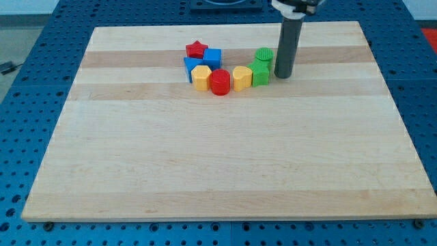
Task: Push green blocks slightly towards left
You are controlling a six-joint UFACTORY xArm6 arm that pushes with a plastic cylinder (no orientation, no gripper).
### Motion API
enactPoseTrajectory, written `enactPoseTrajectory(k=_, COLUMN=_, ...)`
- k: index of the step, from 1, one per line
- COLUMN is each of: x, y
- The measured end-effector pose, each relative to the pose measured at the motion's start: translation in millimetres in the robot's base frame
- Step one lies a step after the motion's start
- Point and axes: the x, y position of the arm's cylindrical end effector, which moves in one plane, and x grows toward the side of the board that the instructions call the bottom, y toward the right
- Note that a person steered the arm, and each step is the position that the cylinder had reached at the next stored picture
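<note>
Two green blocks sit near the top middle of the wooden board point(225, 157): a green cylinder point(265, 55) and, just below it, a green star-like block point(259, 72). My tip point(283, 74) is the lower end of a dark rod standing right beside them on the view's right, close to or touching the green star-like block. A yellow heart-shaped block point(242, 78) touches the green star-like block on its left.
Left of the yellow heart lie a red cylinder point(220, 82), a yellow hexagonal block point(201, 77), a red star point(196, 49), a blue cube point(213, 58) and another blue block point(190, 65), packed in a cluster. The blue perforated table point(41, 41) surrounds the board.
</note>
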Motion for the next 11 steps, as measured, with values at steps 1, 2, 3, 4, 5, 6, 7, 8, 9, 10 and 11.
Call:
enactPoseTrajectory(k=1, x=8, y=-6)
enactPoseTrajectory(k=2, x=8, y=-19)
enactPoseTrajectory(k=3, x=8, y=-22)
enactPoseTrajectory(k=4, x=8, y=-22)
enactPoseTrajectory(k=5, x=2, y=-22)
enactPoseTrajectory(k=6, x=-8, y=-23)
enactPoseTrajectory(k=7, x=-13, y=-28)
enactPoseTrajectory(k=8, x=-18, y=-32)
enactPoseTrajectory(k=9, x=-19, y=-33)
enactPoseTrajectory(k=10, x=-14, y=-32)
enactPoseTrajectory(k=11, x=37, y=-23)
